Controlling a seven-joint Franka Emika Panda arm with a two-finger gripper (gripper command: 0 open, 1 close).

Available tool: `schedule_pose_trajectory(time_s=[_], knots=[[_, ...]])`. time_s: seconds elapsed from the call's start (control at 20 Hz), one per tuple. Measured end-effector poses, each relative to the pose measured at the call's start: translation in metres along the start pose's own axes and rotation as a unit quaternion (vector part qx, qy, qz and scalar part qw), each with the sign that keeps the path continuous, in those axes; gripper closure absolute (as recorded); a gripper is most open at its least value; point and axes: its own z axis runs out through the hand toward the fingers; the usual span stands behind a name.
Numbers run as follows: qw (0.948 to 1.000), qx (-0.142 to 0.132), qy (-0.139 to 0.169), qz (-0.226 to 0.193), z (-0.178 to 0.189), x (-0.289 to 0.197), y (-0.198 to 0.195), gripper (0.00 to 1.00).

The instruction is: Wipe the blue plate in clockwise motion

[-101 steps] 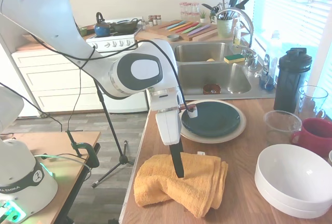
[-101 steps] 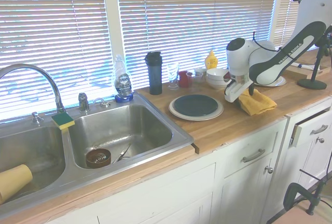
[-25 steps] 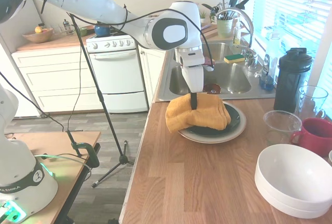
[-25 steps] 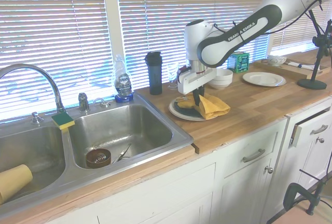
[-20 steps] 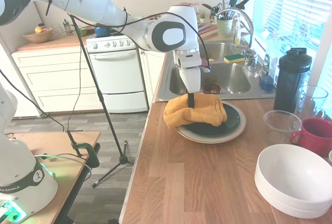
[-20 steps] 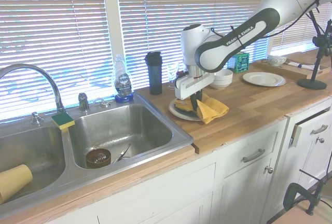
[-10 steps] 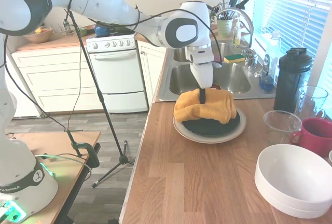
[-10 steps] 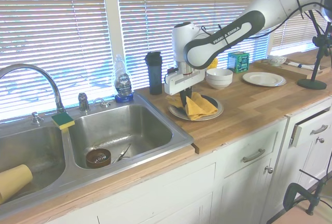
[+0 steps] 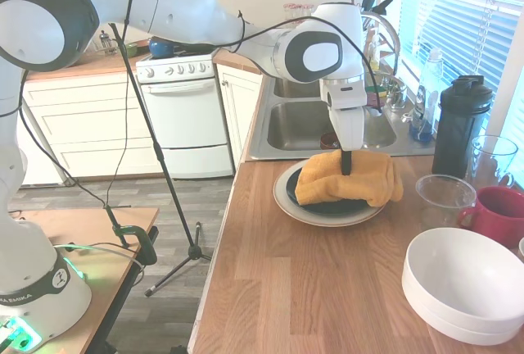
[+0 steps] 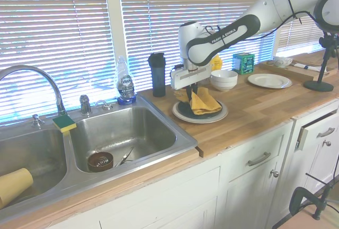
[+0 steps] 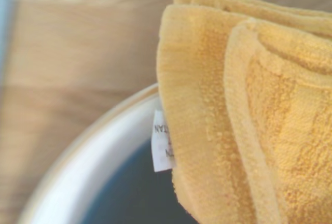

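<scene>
The blue plate lies on a larger cream plate on the wooden counter beside the sink. A folded yellow towel is draped over the blue plate's far side, toward the window, and covers most of it. My gripper points straight down and is shut on the yellow towel from above. In the wrist view the yellow towel with its white tag lies over the dark blue plate and the cream rim.
A steel double sink lies just beyond the plates. A black shaker bottle, a clear cup, a red mug and stacked white bowls stand near the window side. A dish soap bottle stands by the sink.
My gripper has swept the yellow towel across the blue plate from the room side toward the window side, baring the plate's room-side edge. Five seconds ago the towel lay on the counter beside the plates.
</scene>
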Motion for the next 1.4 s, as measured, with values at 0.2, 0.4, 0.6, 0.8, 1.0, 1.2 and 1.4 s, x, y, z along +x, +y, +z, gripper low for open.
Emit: schedule_pose_trajectory(time_s=[0.2, 0.4, 0.6, 0.8, 1.0, 1.2, 1.4], knots=[[0.9999, -0.006, 0.002, 0.012, 0.000, 0.013, 0.017, 1.00], [0.9999, -0.010, 0.002, 0.012, 0.000, 0.006, 0.045, 1.00], [0.9999, -0.015, 0.000, 0.003, -0.002, -0.014, 0.074, 1.00], [0.9997, -0.016, -0.003, -0.017, -0.002, -0.044, 0.088, 1.00], [0.9991, -0.016, -0.003, -0.039, -0.001, -0.077, 0.082, 1.00], [0.9986, -0.013, 0.001, -0.051, -0.005, -0.107, 0.071, 1.00], [0.9984, -0.008, 0.003, -0.056, -0.008, -0.121, 0.058, 1.00]])
